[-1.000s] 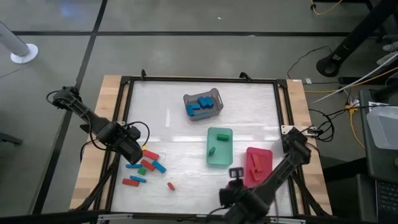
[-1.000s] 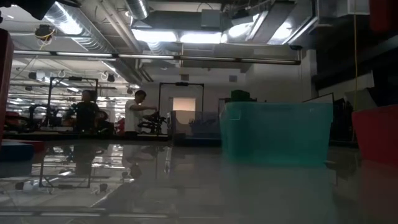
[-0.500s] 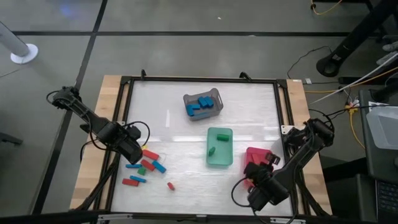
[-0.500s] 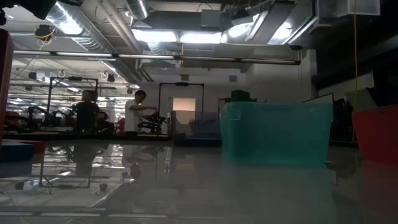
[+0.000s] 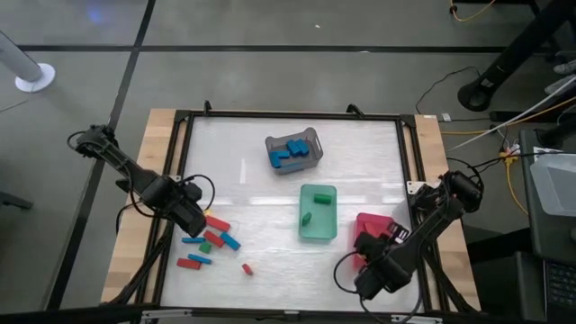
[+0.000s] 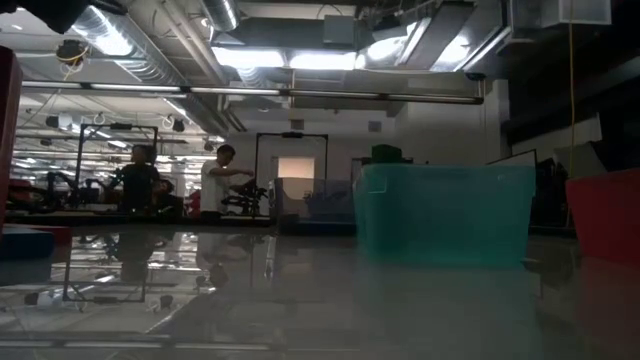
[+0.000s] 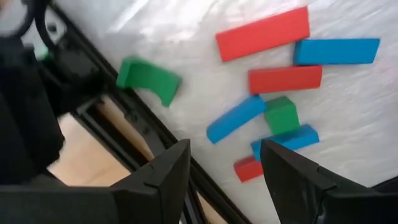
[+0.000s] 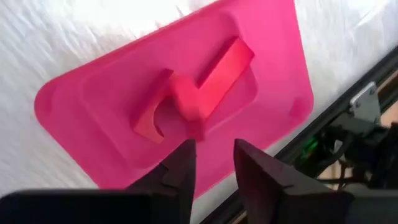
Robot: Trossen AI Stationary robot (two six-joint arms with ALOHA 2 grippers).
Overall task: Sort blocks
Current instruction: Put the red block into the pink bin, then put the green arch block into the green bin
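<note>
Right gripper (image 8: 211, 163) over red tray (image 8: 81, 102), fingers slightly apart, empty; blocks (image 5: 214, 239) look light, stiff, prob. slick; grab across narrow sides.

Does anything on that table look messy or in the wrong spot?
Only the unsorted blocks scattered loose near the left gripper. Otherwise each colour sits in its own container: blue in the grey basket, green in the green tray, red in the red tray.

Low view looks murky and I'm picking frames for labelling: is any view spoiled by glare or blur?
Low view: dim, backlit by ceiling lights, glossy table mirroring them. Left wrist view: white table sheet glares, small coloured blocks slightly soft. Right wrist view: pink-red plastic tray well lit, clear.
</note>
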